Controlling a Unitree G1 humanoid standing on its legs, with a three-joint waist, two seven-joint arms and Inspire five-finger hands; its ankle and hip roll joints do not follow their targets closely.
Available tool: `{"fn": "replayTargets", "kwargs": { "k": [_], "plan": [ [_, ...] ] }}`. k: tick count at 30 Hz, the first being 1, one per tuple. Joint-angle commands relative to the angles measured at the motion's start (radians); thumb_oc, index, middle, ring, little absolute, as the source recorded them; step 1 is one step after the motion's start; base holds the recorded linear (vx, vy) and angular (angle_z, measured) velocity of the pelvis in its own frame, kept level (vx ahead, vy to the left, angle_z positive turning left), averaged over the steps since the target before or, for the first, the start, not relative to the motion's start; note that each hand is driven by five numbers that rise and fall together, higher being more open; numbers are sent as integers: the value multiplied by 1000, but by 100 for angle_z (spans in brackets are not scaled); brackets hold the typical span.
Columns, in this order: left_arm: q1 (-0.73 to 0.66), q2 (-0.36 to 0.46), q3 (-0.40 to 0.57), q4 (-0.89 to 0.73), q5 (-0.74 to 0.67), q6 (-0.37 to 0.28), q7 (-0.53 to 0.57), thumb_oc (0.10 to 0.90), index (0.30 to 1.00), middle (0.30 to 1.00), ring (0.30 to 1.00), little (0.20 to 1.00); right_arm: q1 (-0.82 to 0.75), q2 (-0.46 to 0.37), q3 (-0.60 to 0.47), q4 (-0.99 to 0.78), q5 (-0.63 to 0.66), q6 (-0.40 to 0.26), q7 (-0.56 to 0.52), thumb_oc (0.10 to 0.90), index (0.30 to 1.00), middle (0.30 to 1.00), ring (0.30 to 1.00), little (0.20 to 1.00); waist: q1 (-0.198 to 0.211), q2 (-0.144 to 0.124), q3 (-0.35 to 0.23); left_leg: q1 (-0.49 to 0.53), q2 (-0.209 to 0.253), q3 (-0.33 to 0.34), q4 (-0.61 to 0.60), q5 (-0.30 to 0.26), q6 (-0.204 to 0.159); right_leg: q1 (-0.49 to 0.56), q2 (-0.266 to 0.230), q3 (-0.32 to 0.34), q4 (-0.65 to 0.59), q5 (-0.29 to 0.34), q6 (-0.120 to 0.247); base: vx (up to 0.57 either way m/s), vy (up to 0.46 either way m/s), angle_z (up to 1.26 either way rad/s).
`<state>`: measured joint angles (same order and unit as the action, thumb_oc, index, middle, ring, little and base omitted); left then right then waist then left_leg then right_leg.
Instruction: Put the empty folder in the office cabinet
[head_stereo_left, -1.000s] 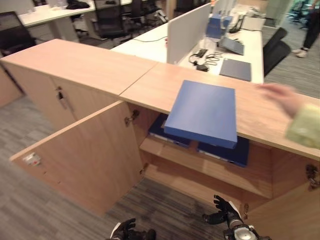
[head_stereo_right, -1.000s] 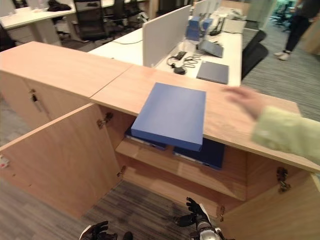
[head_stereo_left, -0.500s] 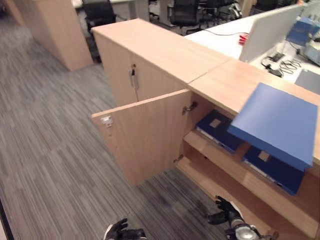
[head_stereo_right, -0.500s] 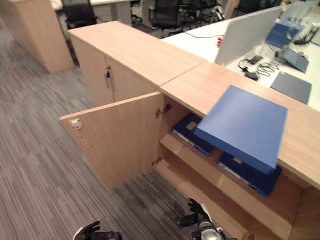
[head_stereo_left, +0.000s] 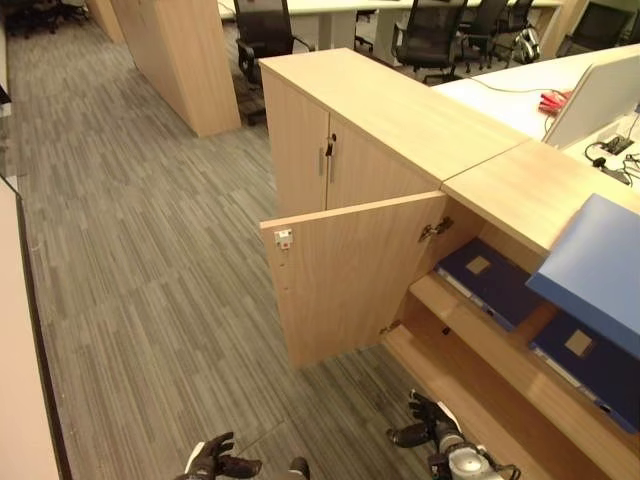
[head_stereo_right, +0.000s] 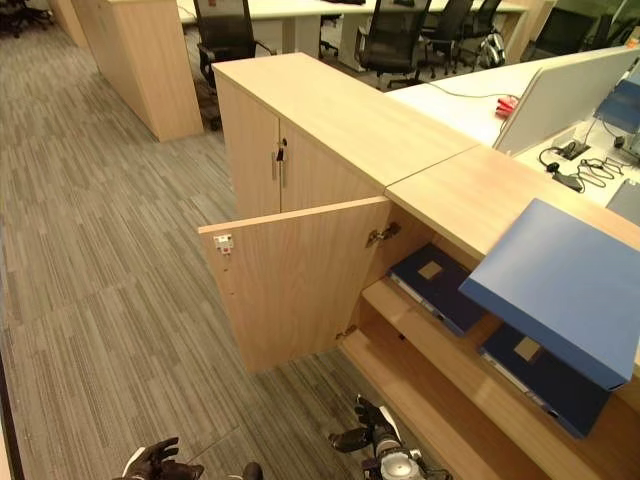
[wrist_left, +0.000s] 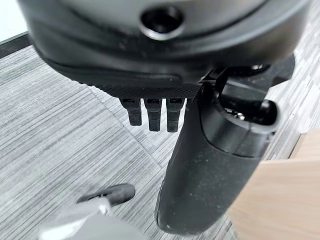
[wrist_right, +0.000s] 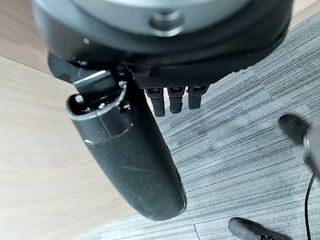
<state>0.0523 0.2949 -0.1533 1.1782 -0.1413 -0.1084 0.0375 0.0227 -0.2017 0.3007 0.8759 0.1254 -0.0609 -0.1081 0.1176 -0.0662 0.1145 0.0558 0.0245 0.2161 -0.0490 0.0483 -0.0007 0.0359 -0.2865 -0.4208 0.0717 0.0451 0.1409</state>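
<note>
A light blue folder (head_stereo_right: 560, 285) lies flat on the wooden top of the office cabinet (head_stereo_right: 470, 195), and its near edge juts out over the open compartment. Inside, two dark blue folders (head_stereo_left: 490, 285) (head_stereo_left: 590, 365) lie on the upper shelf. The cabinet's left door (head_stereo_left: 350, 275) stands swung wide open. My left hand (head_stereo_left: 215, 462) hangs low over the carpet with relaxed fingers and holds nothing. My right hand (head_stereo_left: 425, 432) hangs low in front of the cabinet's bottom shelf, open and empty as well, far below the folder.
A second cabinet (head_stereo_left: 380, 110) with closed doors adjoins on the left. Behind it are desks with a white divider (head_stereo_left: 600, 95) and black office chairs (head_stereo_left: 430, 30). A tall wooden unit (head_stereo_left: 175, 55) stands far left. Grey striped carpet (head_stereo_left: 150, 280) spreads to the left.
The camera has swung left, so the cabinet and folder sit further right in the picture. A person's hand seen by the folder a second ago has passed out of frame. Both hands hang as before.
</note>
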Motion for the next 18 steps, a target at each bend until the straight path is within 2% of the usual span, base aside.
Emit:
{"fn": "replayTargets", "kwargs": {
  "k": [1, 4, 7, 8, 10, 11, 12, 13, 14, 18],
  "plan": [
    [-58, -38, -10, 24, 57, -21, 10, 800, 900, 900, 900, 900, -28, -51, -10, -51, -17, -34, -11, 800, 900, 900, 900, 900, -17, 25, -32, -31, 41, -38, 43, -64, -31, 22, 13, 28, 32, -26, 25, -18, -56, -11],
    [-53, -54, -36, 29, 93, -17, 0, 800, 900, 900, 900, 900, -24, -55, -20, -53, -17, -32, -12, 800, 900, 900, 900, 900, -41, 28, -28, -19, 51, -19, 45, -66, -37, 24, 18, 38, 16, -17, 24, -27, -47, -16],
    [-62, -59, -57, 20, 97, -19, -4, 800, 900, 900, 900, 900, -39, -57, -29, -47, -12, -28, -13, 800, 900, 900, 900, 900, -56, 37, -17, -17, 78, 42, 41, -52, -45, -11, 15, 33, 39, -1, 29, -92, -64, -54],
    [-69, -59, -59, 16, 93, -19, -6, 800, 900, 900, 900, 900, -50, -52, -30, -35, -7, -29, -11, 800, 900, 900, 900, 900, -58, 47, -14, -2, 96, 88, 16, -45, -51, -33, -3, -24, 73, 11, 35, -38, -51, -88],
    [-76, -53, -61, 3, 86, -19, -8, 800, 900, 900, 900, 900, -69, -51, -29, -25, -10, -27, -11, 800, 900, 900, 900, 900, -59, 64, -20, 22, 116, 130, -18, -50, -69, -62, -48, -108, 115, 26, 52, -6, -80, -114],
    [-77, -45, -63, -4, 87, -18, -11, 800, 900, 900, 900, 900, -67, -55, -30, -33, -10, -26, -10, 800, 900, 900, 900, 900, -72, 62, -15, 16, 125, 154, -8, -35, -70, -77, -60, -121, 113, 38, 37, -29, -157, -127],
    [-78, -40, -65, -5, 90, -21, -9, 800, 900, 900, 900, 900, -60, -56, -31, -39, -7, -27, -9, 800, 900, 900, 900, 900, -87, 58, -15, 17, 132, 158, 4, -39, -73, -80, -49, -88, 98, 36, 33, -5, -274, -112],
    [-86, -35, -64, 0, 93, -22, -6, 800, 900, 900, 900, 900, -46, -64, -40, -35, 2, -28, -10, 800, 900, 900, 900, 900, -115, 56, -14, 16, 147, 163, 42, -45, -83, -82, -20, -21, 59, 30, 24, 54, -225, -76],
    [-86, -35, -64, 1, 93, -22, -6, 800, 900, 900, 900, 900, -46, -64, -40, -35, 3, -28, -10, 800, 900, 900, 900, 900, -113, 56, -14, 16, 149, 164, 44, -46, -84, -82, -18, -19, 57, 31, 23, 47, -241, -62],
    [-83, -43, -71, -1, 108, -24, -7, 800, 900, 900, 900, 900, -16, -98, -47, -47, 5, -28, -2, 800, 900, 900, 900, 900, -159, 70, -21, 16, 203, 197, 122, -48, -113, -62, 44, 37, -2, 11, -3, 33, -188, -49]
  ]
}}
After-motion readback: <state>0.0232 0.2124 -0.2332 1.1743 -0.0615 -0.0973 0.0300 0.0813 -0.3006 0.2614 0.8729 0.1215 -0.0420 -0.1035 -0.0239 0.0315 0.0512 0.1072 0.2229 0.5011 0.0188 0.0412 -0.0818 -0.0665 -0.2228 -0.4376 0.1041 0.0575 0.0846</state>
